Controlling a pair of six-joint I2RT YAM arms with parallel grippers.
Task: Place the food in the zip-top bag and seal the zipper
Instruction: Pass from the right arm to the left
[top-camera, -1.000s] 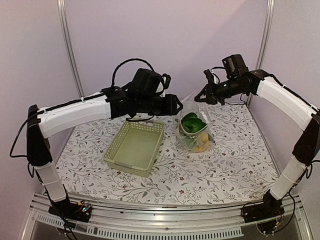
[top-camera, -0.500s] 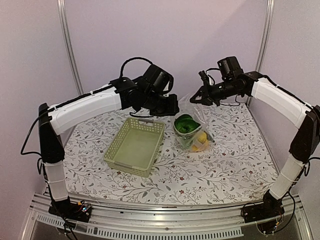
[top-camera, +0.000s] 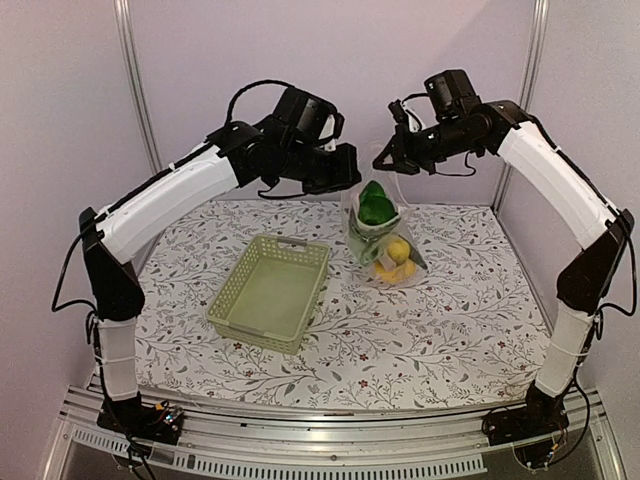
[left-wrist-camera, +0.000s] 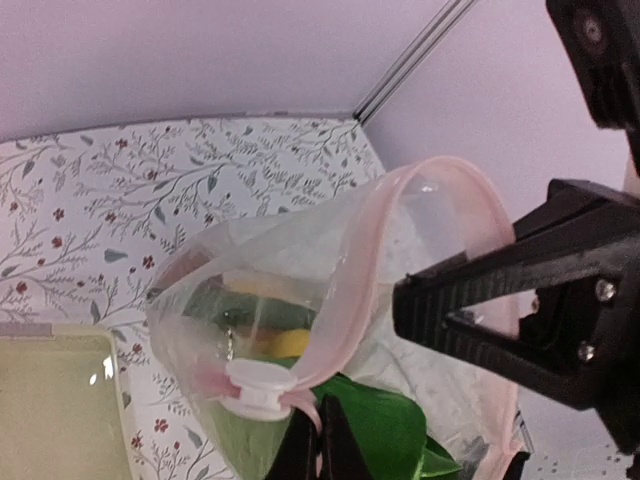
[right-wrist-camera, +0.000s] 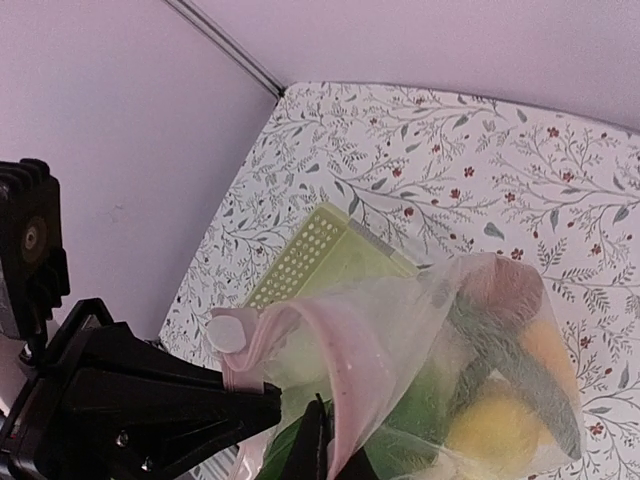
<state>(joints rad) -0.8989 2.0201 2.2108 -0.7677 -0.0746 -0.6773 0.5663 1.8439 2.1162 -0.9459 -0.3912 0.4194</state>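
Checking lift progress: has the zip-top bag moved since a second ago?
Yes. The zip-top bag has risen: its top now stands well above the far rim of the basket.

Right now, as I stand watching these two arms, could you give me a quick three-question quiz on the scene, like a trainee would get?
1. True or false: some of the food lies in the pale green basket.
2. What grips the zip-top bag at its mouth? A the left gripper alone; B the right gripper alone; C both.
3. Fill in: the pinkish zipper is ___ (open or sealed).
Key: 1 false, the food shows inside the bag; 2 C; 3 open, it gapes in a loop.
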